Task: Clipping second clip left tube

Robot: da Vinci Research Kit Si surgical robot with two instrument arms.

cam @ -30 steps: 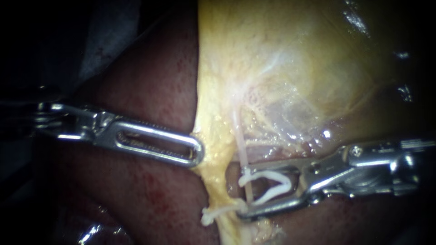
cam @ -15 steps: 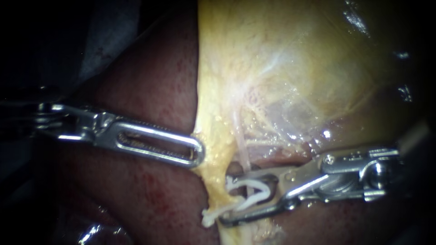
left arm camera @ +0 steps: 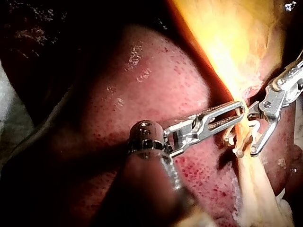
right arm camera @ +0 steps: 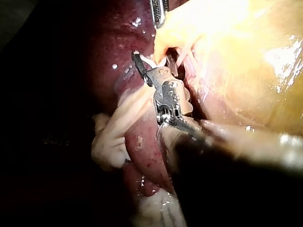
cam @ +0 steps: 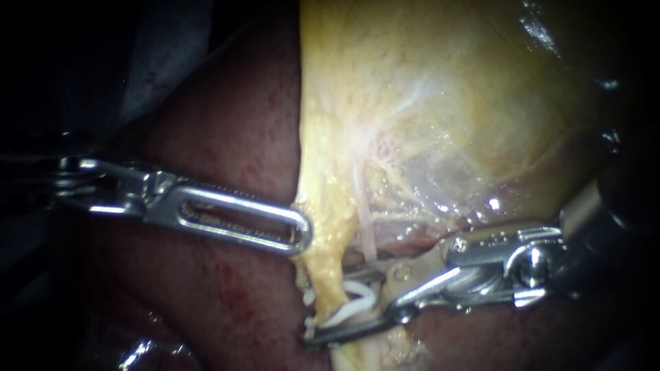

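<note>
A yellow strand, the left tube (cam: 323, 271), hangs down from the gallbladder (cam: 447, 103). A thin pale tube (cam: 366, 237) runs beside it on the right. My right instrument (cam: 330, 302) comes in from the right, its jaws holding a white clip (cam: 350, 309) that straddles the left tube. White bits of another clip (cam: 311, 323) show on the strand's left edge by the lower jaw. My left instrument (cam: 297, 232) is shut on the gallbladder's yellow edge just above. The left wrist view shows both instruments, left (left arm camera: 239, 111) and right (left arm camera: 253, 137), at the strand.
Dark red liver (cam: 227, 137) lies behind and below both instruments. In the right wrist view my right instrument (right arm camera: 151, 61) reaches to the strand, the left jaws (right arm camera: 159, 14) beyond it, and pale tissue folds (right arm camera: 113, 137) lie beside its shaft.
My right instrument has slid leftward, carrying the clip from around the thin pale tube onto the yellow strand, and its jaws stand closer together. My left instrument has not moved.
</note>
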